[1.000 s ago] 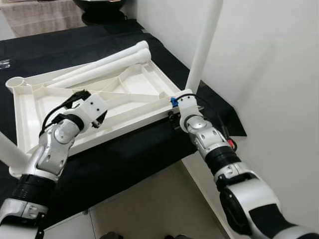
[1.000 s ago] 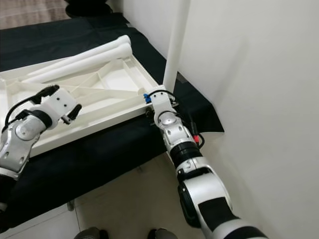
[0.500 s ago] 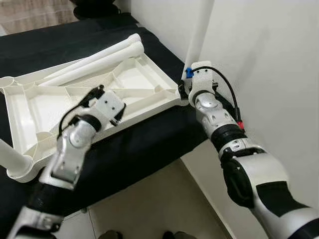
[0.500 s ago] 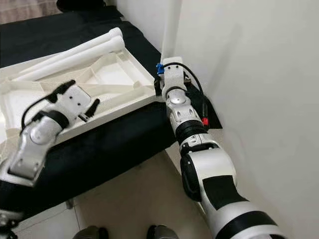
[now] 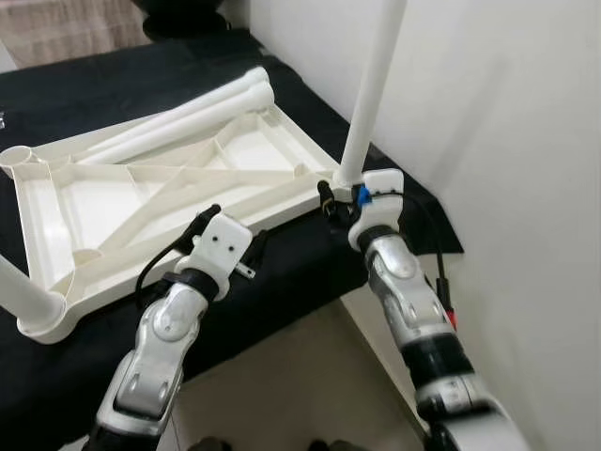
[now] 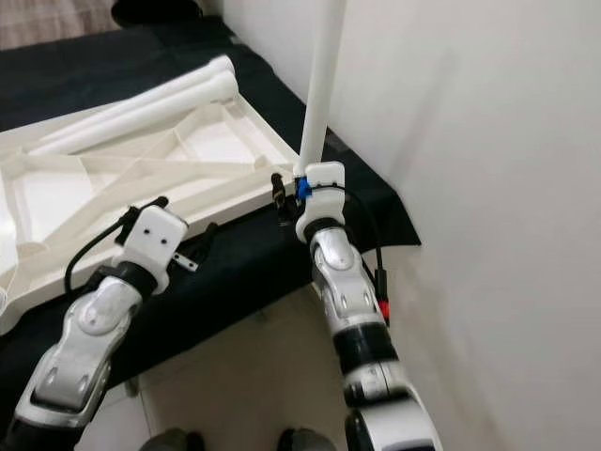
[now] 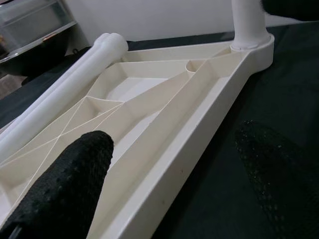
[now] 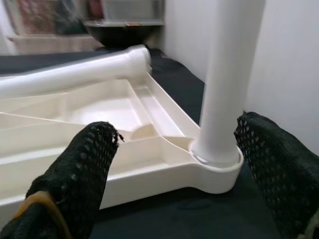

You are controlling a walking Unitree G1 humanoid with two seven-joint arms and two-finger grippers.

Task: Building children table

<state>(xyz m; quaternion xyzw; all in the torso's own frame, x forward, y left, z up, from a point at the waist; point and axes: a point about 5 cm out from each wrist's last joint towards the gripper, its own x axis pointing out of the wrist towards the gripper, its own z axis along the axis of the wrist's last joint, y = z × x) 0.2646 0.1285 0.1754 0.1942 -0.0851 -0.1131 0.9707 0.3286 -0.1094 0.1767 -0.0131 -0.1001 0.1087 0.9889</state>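
my silver arms and black fingers

my left arm [image 5: 155,352] and right arm [image 5: 413,301] are silver shells with black bands at the joints. each wrist ends in a white boxy block looped by black cable. the right block [image 5: 378,191] carries a blue tab, with a red tag lower down. my fingers [image 8: 82,174] are black and dimpled.
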